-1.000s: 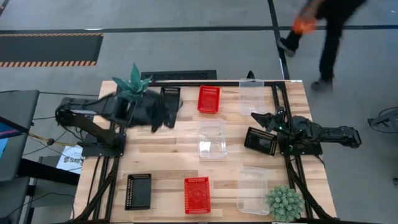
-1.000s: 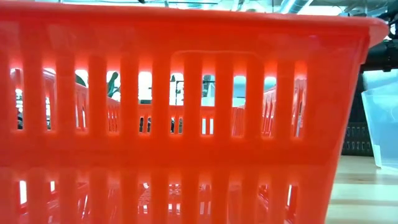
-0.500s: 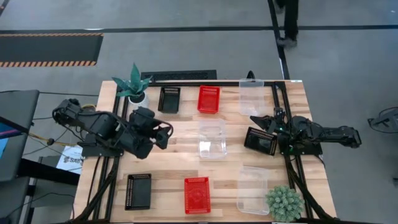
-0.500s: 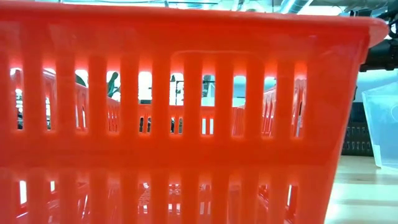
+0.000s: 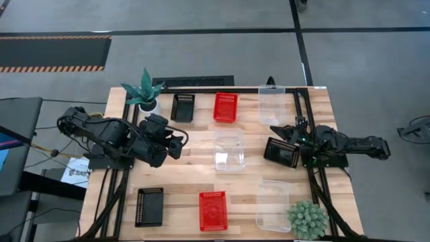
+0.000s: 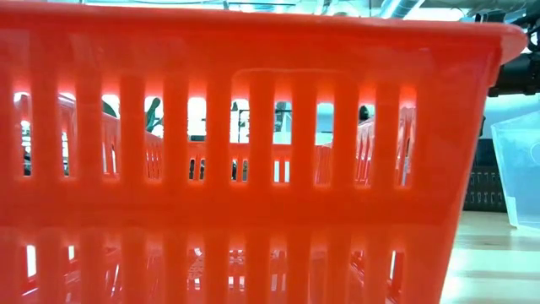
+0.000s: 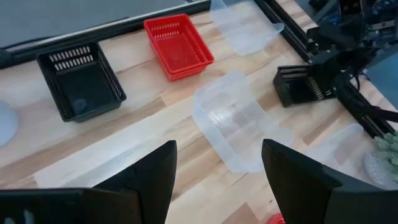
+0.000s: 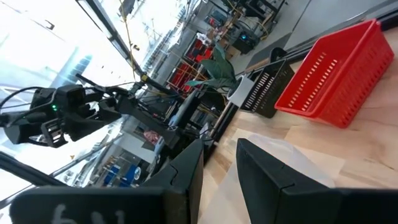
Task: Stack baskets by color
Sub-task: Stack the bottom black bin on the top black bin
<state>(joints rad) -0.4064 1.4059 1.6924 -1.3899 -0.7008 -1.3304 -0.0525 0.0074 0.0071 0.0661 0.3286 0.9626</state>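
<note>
While the middle clear basket point(image 5: 229, 149) sits alone at the table's centre, a tilted black basket point(image 5: 281, 152) lies near the empty right gripper point(image 5: 290, 136) just beside it. The left gripper point(image 5: 177, 144), fingers spread wide and empty, hovers on the clear basket's other side, near the black basket point(image 5: 183, 106) and red basket point(image 5: 225, 107) at the far edge.

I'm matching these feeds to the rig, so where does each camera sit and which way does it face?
High: overhead, straight down on the table; both arms, left gripper, right gripper.
Low: at tabletop height, level across; a red basket fills it, no arm clearly shows.
Left wrist: on the left arm, looking past its open fingers across the table.
Right wrist: on the right arm, looking past its fingers toward the room.
Shared: the far red basket shows in high and both wrist views.
</note>
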